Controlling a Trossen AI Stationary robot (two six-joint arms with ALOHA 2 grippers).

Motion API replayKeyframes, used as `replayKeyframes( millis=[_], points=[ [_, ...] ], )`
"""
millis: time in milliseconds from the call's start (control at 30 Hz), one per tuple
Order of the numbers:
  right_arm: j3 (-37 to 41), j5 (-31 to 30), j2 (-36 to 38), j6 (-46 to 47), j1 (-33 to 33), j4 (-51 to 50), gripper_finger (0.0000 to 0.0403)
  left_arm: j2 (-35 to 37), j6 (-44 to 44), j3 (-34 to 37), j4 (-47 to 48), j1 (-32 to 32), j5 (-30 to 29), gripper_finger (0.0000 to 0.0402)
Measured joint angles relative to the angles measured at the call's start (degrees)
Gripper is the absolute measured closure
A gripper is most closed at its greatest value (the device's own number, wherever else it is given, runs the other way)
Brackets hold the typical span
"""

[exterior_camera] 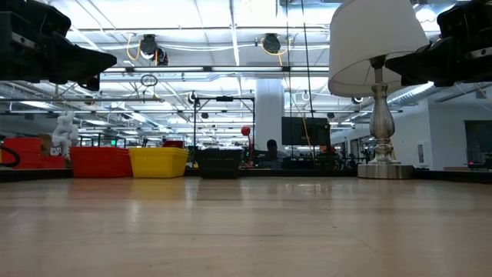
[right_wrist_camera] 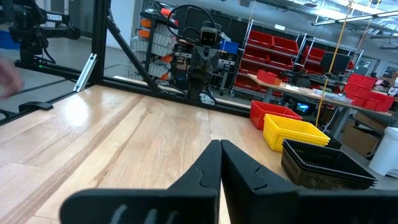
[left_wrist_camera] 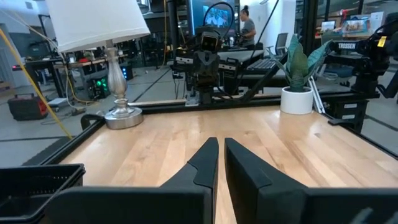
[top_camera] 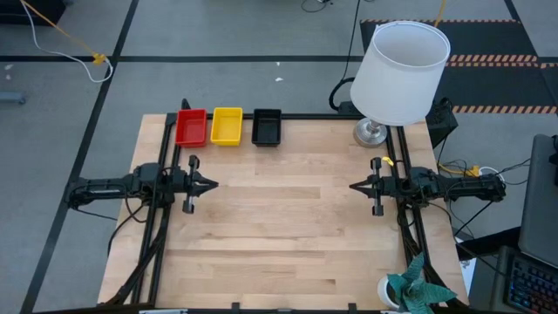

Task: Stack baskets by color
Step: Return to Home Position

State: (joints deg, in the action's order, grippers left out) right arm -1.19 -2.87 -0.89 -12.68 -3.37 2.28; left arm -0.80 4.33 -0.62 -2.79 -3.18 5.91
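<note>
Baskets (top_camera: 227, 126) in a row along worktop's (top_camera: 288, 227) far edge. Left hand (top_camera: 212, 184), right hand (top_camera: 354, 187) narrow, empty, well clear. Risk: toppling loose baskets through stray arm sweep.

We find three baskets in one row along the far edge of the desk (top_camera: 279, 235), on the left arm's half. The left basket (top_camera: 191, 127) and the middle basket (top_camera: 227, 126) stand just beside each other. The right basket (top_camera: 267, 127) stands a little apart from the middle one. The lamp (top_camera: 370, 133) stands at the far right corner, well apart from the row. The potted plant (top_camera: 397, 292) sits at the near right corner. The left gripper (top_camera: 209, 184) and the right gripper (top_camera: 356, 187) point at each other across the desk, well apart and nearer than the basket row.
</note>
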Motion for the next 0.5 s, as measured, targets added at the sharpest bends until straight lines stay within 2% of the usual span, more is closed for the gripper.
replayKeyframes(
  millis=[500],
  points=[
    [0.0,0.0,0.0,0.02,0.01,0.0,0.0403,0.0,-0.03,0.0,-0.02,0.0,-0.02,0.0369]
  ],
)
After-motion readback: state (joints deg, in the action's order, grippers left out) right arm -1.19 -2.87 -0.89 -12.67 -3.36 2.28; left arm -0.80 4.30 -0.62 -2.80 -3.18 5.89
